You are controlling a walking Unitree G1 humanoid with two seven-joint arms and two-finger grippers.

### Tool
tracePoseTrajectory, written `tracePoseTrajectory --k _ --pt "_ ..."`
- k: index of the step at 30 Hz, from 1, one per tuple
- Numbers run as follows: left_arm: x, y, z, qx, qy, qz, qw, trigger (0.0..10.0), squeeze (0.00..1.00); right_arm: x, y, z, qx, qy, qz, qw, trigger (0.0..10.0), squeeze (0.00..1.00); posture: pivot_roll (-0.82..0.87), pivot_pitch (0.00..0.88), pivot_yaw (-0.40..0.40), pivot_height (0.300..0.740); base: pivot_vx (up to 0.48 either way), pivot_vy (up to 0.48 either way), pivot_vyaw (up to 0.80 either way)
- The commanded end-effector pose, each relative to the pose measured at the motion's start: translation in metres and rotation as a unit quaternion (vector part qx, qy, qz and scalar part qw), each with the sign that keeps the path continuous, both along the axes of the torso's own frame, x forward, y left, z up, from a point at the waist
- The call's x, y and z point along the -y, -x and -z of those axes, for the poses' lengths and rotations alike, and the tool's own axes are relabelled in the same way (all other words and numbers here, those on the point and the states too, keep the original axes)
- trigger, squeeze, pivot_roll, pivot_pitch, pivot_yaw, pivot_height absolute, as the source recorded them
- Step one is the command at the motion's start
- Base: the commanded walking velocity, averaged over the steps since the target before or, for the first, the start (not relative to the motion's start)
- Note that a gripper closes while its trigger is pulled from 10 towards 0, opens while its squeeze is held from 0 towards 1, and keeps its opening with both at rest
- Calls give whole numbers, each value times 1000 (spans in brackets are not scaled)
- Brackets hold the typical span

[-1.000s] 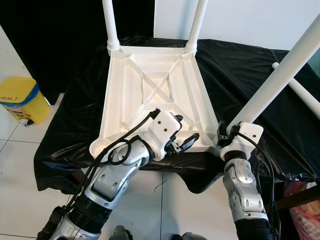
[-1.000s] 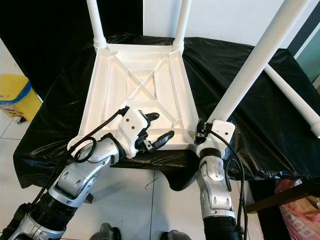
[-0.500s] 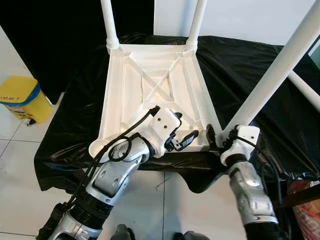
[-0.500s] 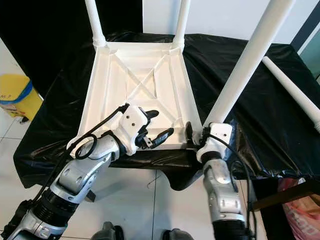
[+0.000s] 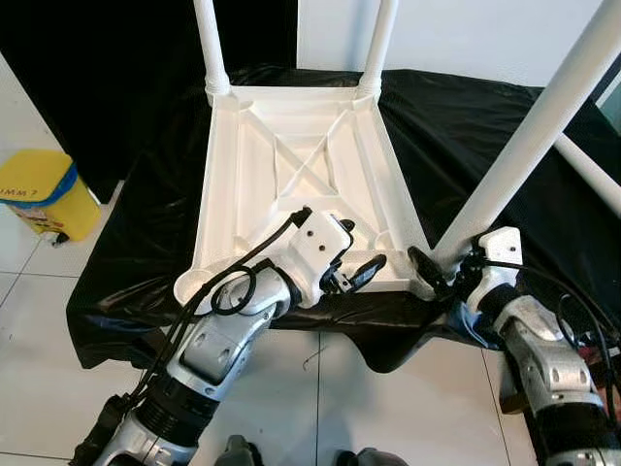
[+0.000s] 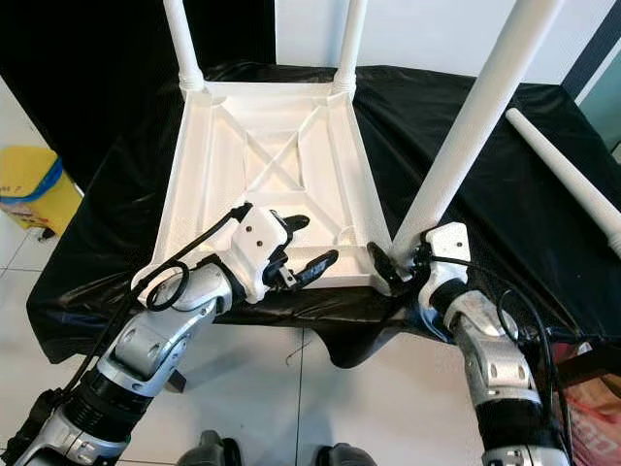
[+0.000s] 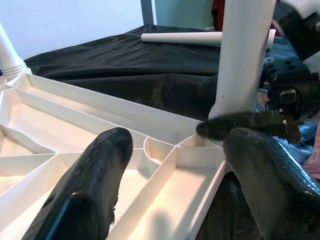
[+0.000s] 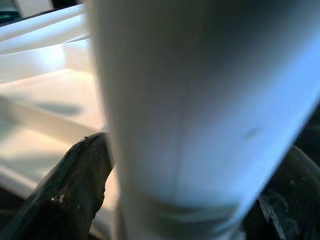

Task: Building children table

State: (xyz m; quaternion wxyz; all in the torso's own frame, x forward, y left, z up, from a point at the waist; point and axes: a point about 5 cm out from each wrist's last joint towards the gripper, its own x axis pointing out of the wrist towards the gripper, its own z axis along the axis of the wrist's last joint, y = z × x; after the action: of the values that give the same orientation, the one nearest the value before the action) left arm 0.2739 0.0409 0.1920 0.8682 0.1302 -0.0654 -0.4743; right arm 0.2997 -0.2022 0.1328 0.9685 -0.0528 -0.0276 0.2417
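The white table top lies upside down on a black-draped table, with two white legs standing in its far corners. A third leg leans up and to the right from the near right corner. My right gripper is shut on that leg's base; the right wrist view has the leg between both fingers. Whether the base sits in the corner socket is unclear. My left gripper hangs open over the top's near edge, just left of that corner, holding nothing. A fourth leg lies loose on the cloth at the right.
A yellow bin stands on the white tiled floor to the left. The black cloth hangs over the table's near edge. A pink bag sits at the lower right by my right arm.
My right forearm has swung out to the right while the gripper keeps hold of the leg's base, which has shifted slightly towards the corner. The left arm has barely moved.
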Motion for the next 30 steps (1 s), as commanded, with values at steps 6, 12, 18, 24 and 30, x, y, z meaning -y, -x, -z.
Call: tracePoseTrajectory --k 6,12,18,24,30 --pt "2 4 0 1 -16 35 999 10000 0 2 -9 5 -26 23 -45 998 9098 0 31 121 -58 740 0 0 0" --pt "4 5 0 2 -16 35 999 10000 0 3 -15 2 -23 28 -51 998 9647 0 33 110 -56 740 0 0 0" --pt "5 2 -2 8 -17 39 999 10000 0 0 -25 -6 -3 20 -70 997 10000 0 33 83 -51 740 0 0 0" --pt "5 -2 -6 16 -17 39 999 10000 0 -6 -27 -7 5 12 -91 996 10000 0 35 67 -50 740 0 0 0" --pt "6 -3 -6 20 -16 38 999 10000 0 -10 -26 -3 5 10 -100 995 3255 0 30 54 -49 740 0 0 0"
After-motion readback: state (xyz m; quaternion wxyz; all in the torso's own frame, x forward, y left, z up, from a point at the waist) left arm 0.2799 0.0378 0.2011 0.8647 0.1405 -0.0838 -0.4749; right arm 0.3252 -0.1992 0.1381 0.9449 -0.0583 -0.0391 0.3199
